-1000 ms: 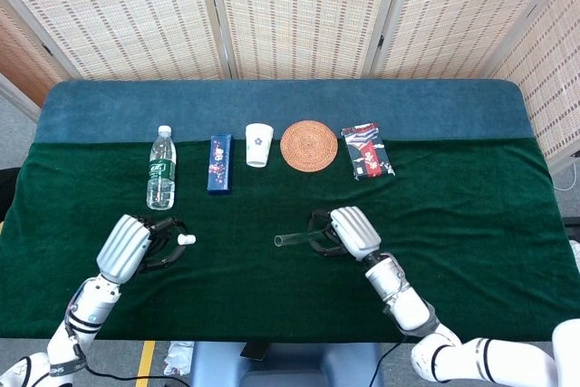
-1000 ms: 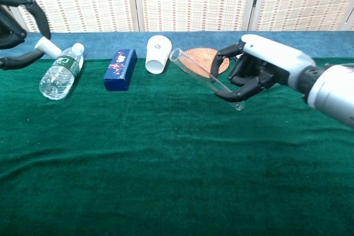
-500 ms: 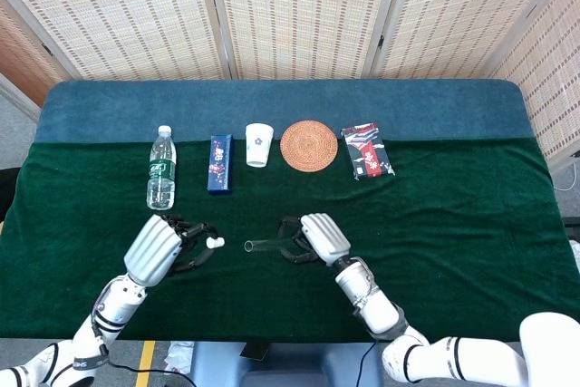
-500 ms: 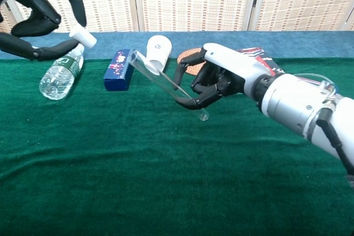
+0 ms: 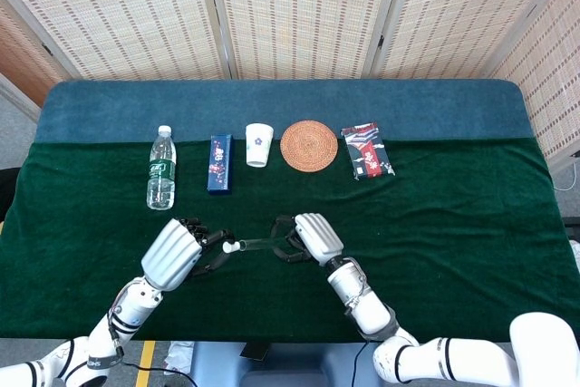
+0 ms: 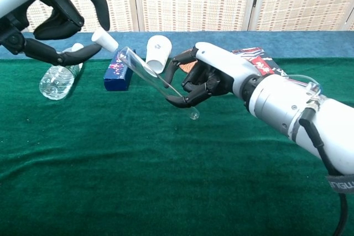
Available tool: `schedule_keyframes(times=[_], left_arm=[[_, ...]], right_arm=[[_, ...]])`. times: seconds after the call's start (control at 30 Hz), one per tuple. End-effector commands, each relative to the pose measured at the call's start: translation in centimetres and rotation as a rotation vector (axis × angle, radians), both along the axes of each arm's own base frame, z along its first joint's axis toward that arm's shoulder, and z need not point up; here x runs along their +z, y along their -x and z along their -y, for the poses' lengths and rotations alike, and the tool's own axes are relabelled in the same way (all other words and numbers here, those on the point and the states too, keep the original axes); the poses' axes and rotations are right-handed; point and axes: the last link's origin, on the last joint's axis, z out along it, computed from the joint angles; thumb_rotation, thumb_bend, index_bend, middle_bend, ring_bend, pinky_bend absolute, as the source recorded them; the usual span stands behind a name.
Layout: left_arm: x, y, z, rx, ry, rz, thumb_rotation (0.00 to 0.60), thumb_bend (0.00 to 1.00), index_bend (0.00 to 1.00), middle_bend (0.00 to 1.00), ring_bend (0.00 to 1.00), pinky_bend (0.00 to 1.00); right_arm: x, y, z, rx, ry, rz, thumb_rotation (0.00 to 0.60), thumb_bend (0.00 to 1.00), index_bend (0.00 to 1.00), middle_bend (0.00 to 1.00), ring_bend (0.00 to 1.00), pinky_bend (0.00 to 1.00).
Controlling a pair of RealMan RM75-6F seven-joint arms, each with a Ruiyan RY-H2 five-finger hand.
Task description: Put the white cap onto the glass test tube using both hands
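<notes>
My right hand [image 5: 308, 236] [image 6: 207, 78] holds the glass test tube [image 5: 258, 245] [image 6: 152, 78] above the green cloth, its open mouth pointing left toward my other hand. My left hand [image 5: 177, 253] [image 6: 58, 17] pinches the small white cap [image 5: 230, 246] [image 6: 105, 41] between thumb and a finger. In the head view the cap sits right at the tube's mouth, nearly touching it. In the chest view the cap lies just left of and slightly above the tube's rim. Whether they touch is unclear.
Along the back of the green cloth [image 5: 453, 224] lie a water bottle [image 5: 161, 169] [image 6: 60, 74], a blue box [image 5: 219, 163] [image 6: 120, 68], a white paper cup [image 5: 258, 144] [image 6: 157, 53], a round woven coaster [image 5: 309, 145] and a red packet [image 5: 367, 149].
Both hands have moved toward each other over the table's centre. The cap and the tube's mouth, far apart a second ago, are now almost together.
</notes>
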Motion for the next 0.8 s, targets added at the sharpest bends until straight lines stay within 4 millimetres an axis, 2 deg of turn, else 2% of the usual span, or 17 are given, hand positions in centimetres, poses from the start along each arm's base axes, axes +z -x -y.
schedule_keyframes(times=[0.03, 0.8], left_arm=[[-0.05, -0.19, 0.03, -0.007, -0.008, -0.007, 0.6, 0.47, 0.6, 1.0, 0.92, 0.85], [-0.2, -0.44, 0.02, -0.005, -0.01, -0.01, 0.6, 0.47, 0.61, 1.0, 0.92, 0.85]], right_arm=[[0.0, -0.09, -0.02, 0.0, -0.001, 0.004, 0.6, 0.65, 0.91, 0.99, 1.0, 1.0], [-0.23, -0.75, -0.34, 0.009, -0.01, 0.024, 0.6, 0.65, 0.92, 0.99, 1.0, 1.0]])
